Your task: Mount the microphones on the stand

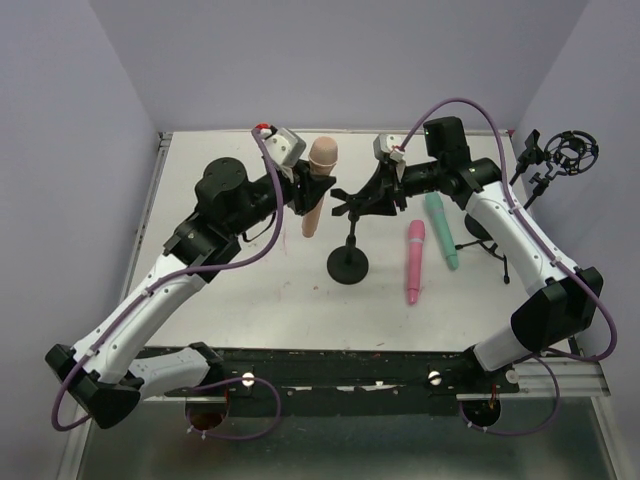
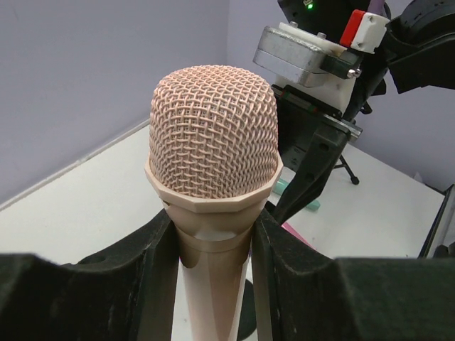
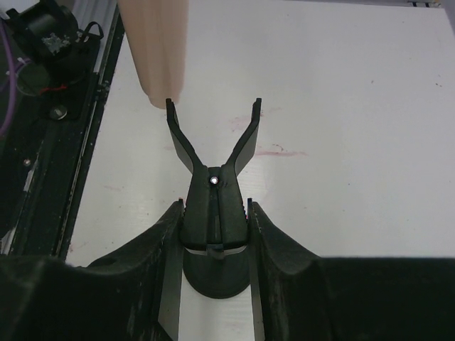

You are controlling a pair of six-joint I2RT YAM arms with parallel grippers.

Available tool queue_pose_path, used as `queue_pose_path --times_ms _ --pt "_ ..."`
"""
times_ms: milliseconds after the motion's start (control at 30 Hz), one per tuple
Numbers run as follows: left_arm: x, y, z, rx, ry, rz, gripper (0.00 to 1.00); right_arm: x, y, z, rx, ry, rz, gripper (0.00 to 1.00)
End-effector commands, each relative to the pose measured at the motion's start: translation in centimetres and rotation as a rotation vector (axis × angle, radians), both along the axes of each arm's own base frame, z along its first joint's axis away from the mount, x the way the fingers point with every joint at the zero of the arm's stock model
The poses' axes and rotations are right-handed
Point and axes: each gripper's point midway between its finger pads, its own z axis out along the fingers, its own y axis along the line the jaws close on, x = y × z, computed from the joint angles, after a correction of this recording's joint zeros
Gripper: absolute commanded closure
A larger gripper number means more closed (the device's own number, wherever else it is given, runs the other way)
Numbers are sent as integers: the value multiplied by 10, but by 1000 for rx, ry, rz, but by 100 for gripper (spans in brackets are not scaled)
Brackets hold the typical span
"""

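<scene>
My left gripper (image 1: 305,190) is shut on a beige microphone (image 1: 317,185) and holds it upright above the table, mesh head up (image 2: 213,135), jaws on its neck (image 2: 213,263). My right gripper (image 1: 375,197) is shut on the black clip (image 3: 213,202) of the microphone stand (image 1: 347,262), whose two prongs stand spread. The beige microphone's tail end (image 3: 158,50) hangs just beyond the clip's left prong, apart from it. A pink microphone (image 1: 414,260) and a teal microphone (image 1: 441,230) lie on the table right of the stand.
A black tripod stand (image 1: 492,245) stands under my right arm. A black shock mount on a small stand (image 1: 562,155) sits at the table's far right edge. The stand's round base (image 3: 217,273) rests on the white table (image 1: 260,310).
</scene>
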Motion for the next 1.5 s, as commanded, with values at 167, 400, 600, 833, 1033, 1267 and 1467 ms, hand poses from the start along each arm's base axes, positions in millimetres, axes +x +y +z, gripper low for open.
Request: queue_pose_path --times_ms 167,400,600,833,1033,1267,1467 --pt "18 -32 15 -55 -66 -84 100 -15 0 17 64 12 49 75" --pt "27 -42 0 -87 -49 -93 100 -16 0 20 80 22 51 76" --pt "33 -45 -21 -103 -31 -80 100 -18 0 21 94 36 58 76" --pt "38 -51 -34 -129 5 -87 100 -19 0 21 103 50 64 76" --pt "36 -54 -39 -154 23 -101 100 -19 0 21 106 57 58 76" --pt "30 -50 -50 -161 35 -103 100 -15 0 21 116 82 45 76" --pt "31 -51 -54 -153 36 -105 100 -17 1 20 125 103 51 76"
